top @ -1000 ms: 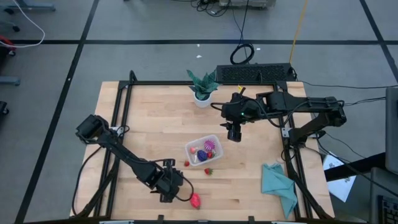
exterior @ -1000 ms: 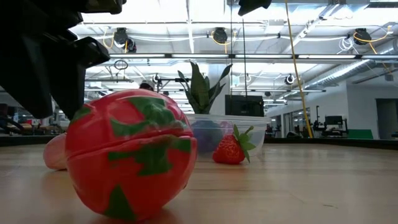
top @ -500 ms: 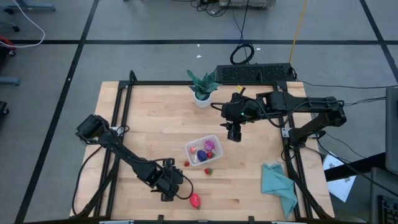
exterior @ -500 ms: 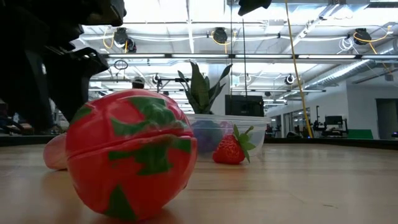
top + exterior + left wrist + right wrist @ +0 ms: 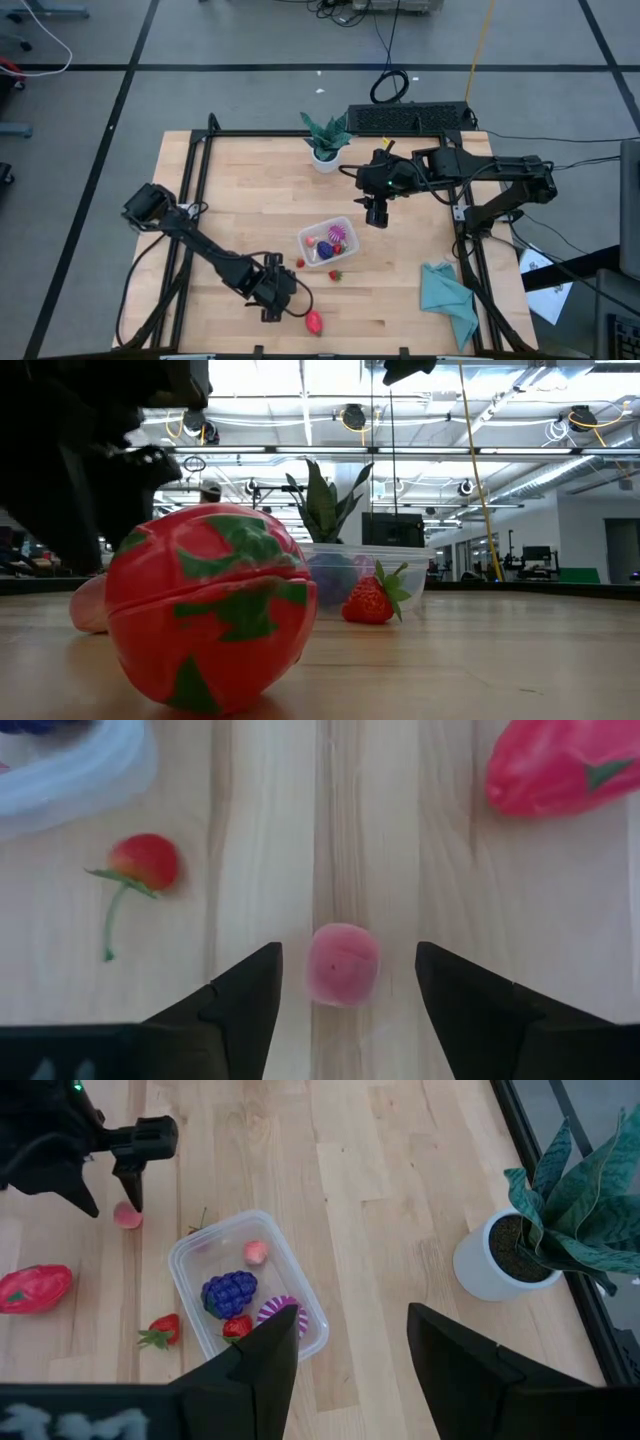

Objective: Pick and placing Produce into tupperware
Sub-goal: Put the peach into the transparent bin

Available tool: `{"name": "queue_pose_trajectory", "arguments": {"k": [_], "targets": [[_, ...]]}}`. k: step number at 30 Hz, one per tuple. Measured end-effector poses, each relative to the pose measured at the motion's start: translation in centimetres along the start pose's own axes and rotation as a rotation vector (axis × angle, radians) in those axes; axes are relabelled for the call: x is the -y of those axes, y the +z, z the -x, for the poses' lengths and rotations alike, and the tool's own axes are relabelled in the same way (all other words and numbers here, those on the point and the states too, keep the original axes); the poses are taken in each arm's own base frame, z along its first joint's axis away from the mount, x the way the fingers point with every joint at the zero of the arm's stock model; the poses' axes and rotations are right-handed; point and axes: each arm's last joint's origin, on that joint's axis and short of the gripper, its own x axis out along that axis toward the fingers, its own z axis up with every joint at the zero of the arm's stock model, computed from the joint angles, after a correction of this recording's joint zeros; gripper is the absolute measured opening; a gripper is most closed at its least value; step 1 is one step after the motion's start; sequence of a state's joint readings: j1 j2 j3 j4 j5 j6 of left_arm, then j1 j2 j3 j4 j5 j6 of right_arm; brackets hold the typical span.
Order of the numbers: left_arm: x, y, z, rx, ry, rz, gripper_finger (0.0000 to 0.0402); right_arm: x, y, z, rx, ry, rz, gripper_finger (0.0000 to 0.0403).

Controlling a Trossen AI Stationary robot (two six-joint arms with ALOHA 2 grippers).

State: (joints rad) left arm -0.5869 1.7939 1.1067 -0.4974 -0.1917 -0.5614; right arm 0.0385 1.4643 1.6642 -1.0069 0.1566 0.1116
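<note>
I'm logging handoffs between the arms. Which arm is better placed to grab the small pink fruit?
Left. The left gripper is open with the small pink fruit between its fingers. The right gripper hovers open far from it, beyond the tupperware.

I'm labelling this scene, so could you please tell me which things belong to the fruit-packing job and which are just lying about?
Job:
clear container
pink fruit between the open left gripper fingers
cherry
strawberry
big red fruit

Lying about:
potted plant
teal cloth
keyboard
</note>
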Motion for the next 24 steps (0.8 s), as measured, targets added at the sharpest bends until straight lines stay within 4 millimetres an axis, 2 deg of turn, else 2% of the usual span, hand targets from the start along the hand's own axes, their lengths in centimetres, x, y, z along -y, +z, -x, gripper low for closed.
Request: {"name": "queue_pose_trajectory", "arguments": {"k": [7, 24], "targets": [[-0.9, -1.1, -1.4, -0.006, -0.051, 0.055, 0.0237, 0.0, 0.0, 0.0, 0.000, 0.000, 0.000, 0.0180], [-1.2, -1.9, -2.1, -0.002, -0.063, 0.069, 0.0237, -0.1, 0.5, 0.0, 0.047, 0.006, -0.007, 0.0180]]}}
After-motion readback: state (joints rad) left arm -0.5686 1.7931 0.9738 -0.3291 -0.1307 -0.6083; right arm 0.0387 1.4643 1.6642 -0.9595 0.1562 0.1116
